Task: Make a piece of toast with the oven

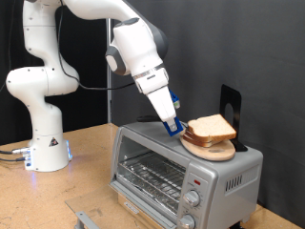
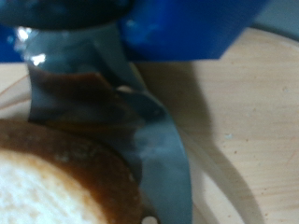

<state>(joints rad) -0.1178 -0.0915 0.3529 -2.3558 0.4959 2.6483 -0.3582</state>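
Easing the gripper [image 1: 172,127] onto the bread stack [image 1: 210,128] atop the oven [image 1: 181,172], I can't tell its spread, so I aim squarely at the top slice [image 1: 212,124].

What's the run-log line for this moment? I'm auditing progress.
tool: at bread stack edge | piece of toast: on wooden plate atop oven | door: closed

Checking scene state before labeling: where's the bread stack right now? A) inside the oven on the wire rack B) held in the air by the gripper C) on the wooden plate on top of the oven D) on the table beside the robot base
C: the exterior view shows the bread slices piled on the round wooden plate, which sits on the roof of the oven; the gripper is at the stack's edge.
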